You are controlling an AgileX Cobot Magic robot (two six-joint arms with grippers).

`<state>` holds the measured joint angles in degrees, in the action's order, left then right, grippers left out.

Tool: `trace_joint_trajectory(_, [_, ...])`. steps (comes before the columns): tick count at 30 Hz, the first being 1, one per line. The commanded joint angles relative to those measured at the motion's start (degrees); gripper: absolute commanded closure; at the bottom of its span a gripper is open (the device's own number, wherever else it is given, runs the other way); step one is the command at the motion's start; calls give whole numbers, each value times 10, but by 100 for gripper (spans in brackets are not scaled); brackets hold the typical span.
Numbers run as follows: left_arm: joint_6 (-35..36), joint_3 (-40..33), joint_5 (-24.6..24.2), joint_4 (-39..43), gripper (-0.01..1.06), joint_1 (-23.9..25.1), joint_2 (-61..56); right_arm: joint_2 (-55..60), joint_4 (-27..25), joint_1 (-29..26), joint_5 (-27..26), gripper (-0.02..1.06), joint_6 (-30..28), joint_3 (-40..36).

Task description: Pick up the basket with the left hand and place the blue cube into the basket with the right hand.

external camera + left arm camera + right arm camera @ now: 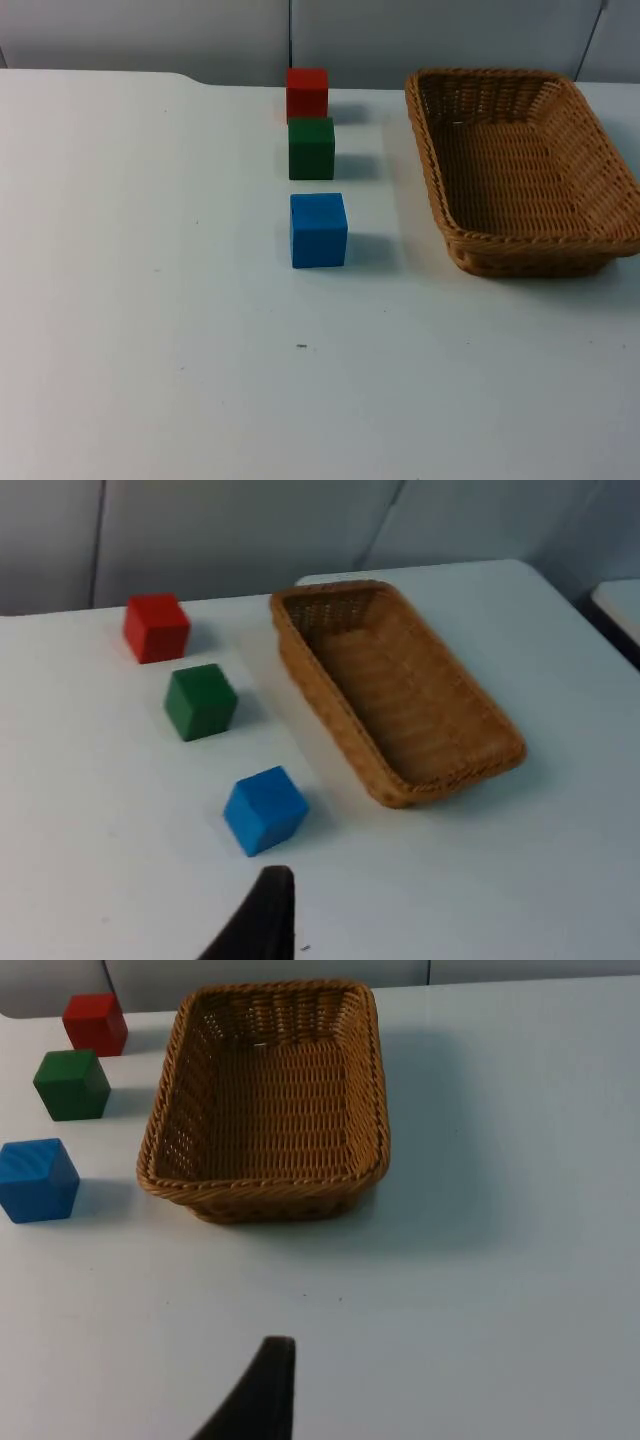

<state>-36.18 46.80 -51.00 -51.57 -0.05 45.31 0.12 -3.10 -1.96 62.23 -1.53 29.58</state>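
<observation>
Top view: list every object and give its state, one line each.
wicker basket: upright on the table, nothing inside, not held.
blue cube: on the table, left of the basket, untouched.
green cube: on the table, behind the blue one.
red cube: on the table, farthest back.

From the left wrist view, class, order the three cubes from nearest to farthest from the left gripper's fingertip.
1. The blue cube, just ahead of the left gripper's fingertip, on the table beside the basket's near end.
2. The green cube, farther along the row.
3. The red cube, at the far end, closest to the grey wall.
</observation>
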Motion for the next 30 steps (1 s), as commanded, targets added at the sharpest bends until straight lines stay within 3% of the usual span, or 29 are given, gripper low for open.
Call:
trace_joint_trajectory(1, [-42,16,4,-51,0,-4,47,-1,3,-2,-4,0,0,-4])
trace_joint_trajectory(11, [-76,90,-26,-77,0,-12,225,-1,3,-2,-4,0,0,-4])
trace_joint_trajectory(15, [-90,114,-6,-86,1,-57,273,-1,3,-2,-4,0,0,-4])
trace_joint_trajectory(18, [-90,147,37,-79,1,-127,328,-1,3,-2,-4,0,0,-4])
trace_joint_trajectory(23, [-84,193,75,-79,1,-194,400,-1,3,-2,-4,0,0,-4])
trace_joint_trajectory(30, [-52,263,116,-79,1,-257,502,-1,3,-2,-4,0,1,-4])
